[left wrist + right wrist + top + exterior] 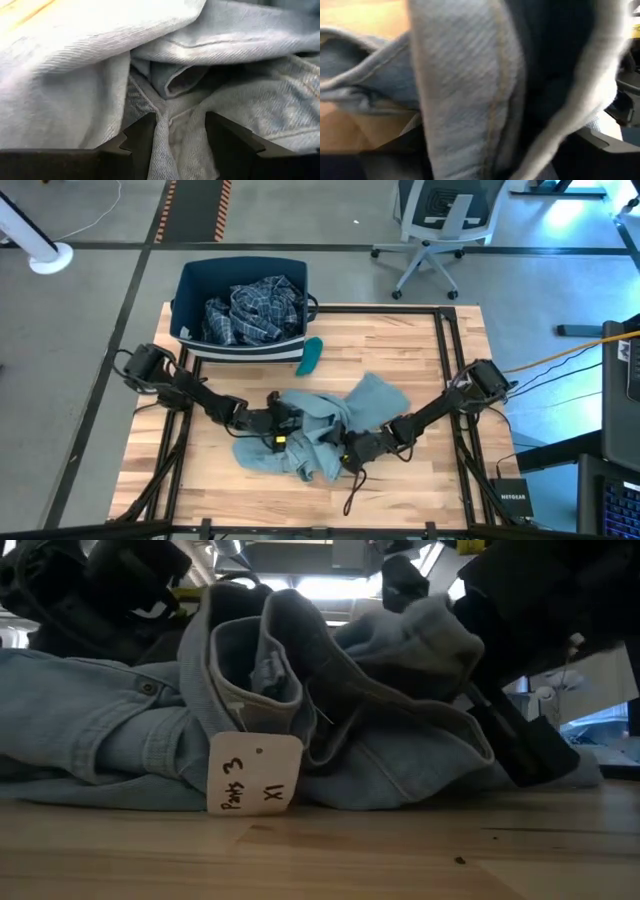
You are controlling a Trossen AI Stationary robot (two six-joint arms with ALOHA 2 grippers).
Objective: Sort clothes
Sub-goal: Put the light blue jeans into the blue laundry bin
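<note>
Robotics lab or test workspace, office-like. Evidence: butcher-block table (420, 370) framed by black metal rig (447, 340), two arms bolted on. Grey concrete floor (90, 310), yellow-black hazard tape strip (195, 205). White office chair (440, 225) on castors behind table. Loose cables, Netgear box (512, 497) beside table. Garment carries handwritten label tag (252, 773).

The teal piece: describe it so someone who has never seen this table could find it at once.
Start at the dark blue bin at the far edge of the wooden table, the one holding a plaid shirt. Just off the bin's near right corner lies the teal piece, small and narrow, directly on the wood. It is bright teal, unlike the big pale denim garment nearer the arms.
</note>
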